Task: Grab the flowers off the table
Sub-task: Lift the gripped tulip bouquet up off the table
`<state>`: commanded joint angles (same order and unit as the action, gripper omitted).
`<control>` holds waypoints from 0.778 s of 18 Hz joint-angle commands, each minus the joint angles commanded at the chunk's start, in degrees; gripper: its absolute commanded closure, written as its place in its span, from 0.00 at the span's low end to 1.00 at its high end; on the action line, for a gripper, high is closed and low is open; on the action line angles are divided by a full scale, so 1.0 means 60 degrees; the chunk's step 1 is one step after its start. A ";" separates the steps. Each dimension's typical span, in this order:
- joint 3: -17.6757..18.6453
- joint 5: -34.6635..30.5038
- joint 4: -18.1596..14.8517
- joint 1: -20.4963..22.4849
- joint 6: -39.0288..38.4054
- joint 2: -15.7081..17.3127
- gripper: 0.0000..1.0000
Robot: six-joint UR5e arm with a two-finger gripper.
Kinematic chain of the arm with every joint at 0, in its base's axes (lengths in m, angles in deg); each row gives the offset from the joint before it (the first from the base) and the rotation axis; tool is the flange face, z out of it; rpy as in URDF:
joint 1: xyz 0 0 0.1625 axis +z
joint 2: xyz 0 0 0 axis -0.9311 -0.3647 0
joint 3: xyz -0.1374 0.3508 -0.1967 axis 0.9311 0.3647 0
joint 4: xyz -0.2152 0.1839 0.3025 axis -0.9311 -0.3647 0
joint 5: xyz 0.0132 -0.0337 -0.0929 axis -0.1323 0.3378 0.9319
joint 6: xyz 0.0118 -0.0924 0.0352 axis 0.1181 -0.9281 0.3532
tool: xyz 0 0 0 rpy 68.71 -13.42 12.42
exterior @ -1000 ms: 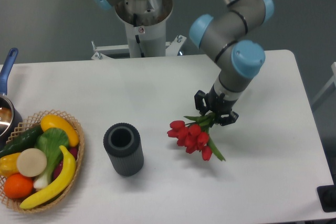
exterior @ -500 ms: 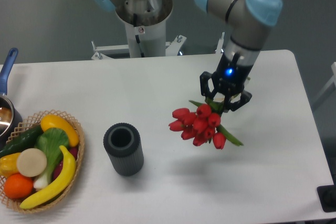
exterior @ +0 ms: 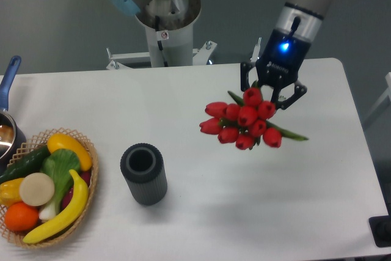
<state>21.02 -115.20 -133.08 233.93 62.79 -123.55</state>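
Now lifting | gripper (exterior: 272, 90) fingers clamping the flowers (exterior: 245, 124) at the stems | tulips hanging above the table (exterior: 183, 108), right of centre, apparently clear of it | next: holding grip steady, avoiding the dark cylinder (exterior: 143, 173).

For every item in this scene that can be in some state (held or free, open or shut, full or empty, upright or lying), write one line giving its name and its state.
flowers: held in the gripper, lifted clear of the table, blooms toward the camera.
gripper: shut on the flowers' stems.
dark ribbed cylinder: upright on the table, open at the top, free.
basket: resting on the table, full of fruit and vegetables.
pot: at the left edge, mostly out of frame.
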 joint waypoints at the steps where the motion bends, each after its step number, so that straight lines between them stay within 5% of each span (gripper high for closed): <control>1: 0.0000 0.0000 0.0000 0.0000 0.0000 0.0000 0.59; 14: -0.0220 0.0073 0.0000 0.0117 0.0015 -0.0029 0.59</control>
<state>19.70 -114.76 -133.08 234.63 62.88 -123.73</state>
